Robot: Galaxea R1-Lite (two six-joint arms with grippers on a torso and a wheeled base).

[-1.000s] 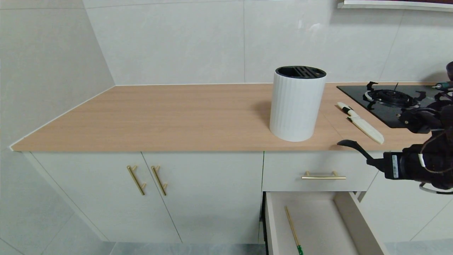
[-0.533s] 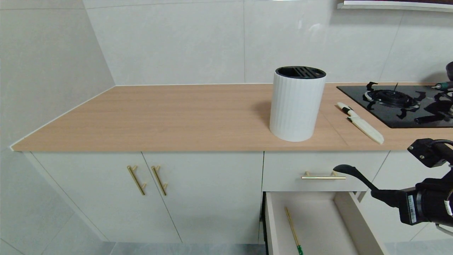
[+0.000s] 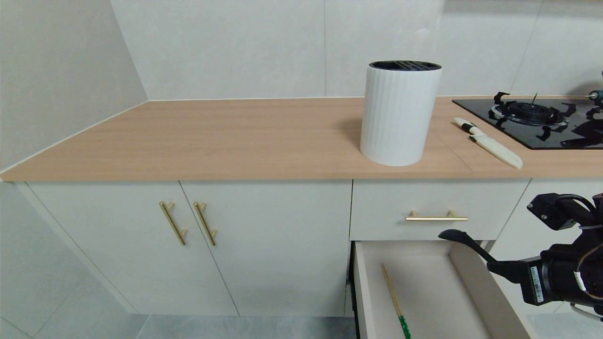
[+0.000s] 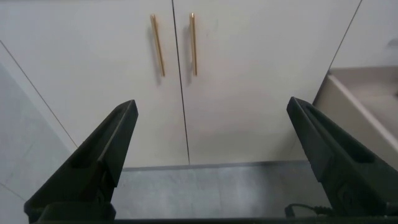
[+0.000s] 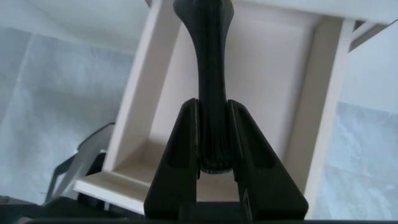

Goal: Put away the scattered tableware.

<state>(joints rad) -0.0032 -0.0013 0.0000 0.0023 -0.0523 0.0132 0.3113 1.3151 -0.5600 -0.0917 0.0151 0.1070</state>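
Wood bench (image 3: pixel 235 136) above, lower drawer (image 3: pixel 431 294) open beneath. White ribbed holder (image 3: pixel 398 115) upright on bench. Left hand (image 4: pixel 211 107) spread wide, empty, facing cupboard doors (image 4: pixel 249 74). Right hand (image 3: pixel 494 269) clamped on handle of black spoon (image 3: pixel 464 241) – spoon held above drawer, bowl end near its right wall. Knife (image 3: pixel 490 143) flat on bench near holder. One chopstick (image 3: pixel 393 296) in drawer. Risk – release from this height may bounce spoon off wall and out; descent may clip drawer wall.
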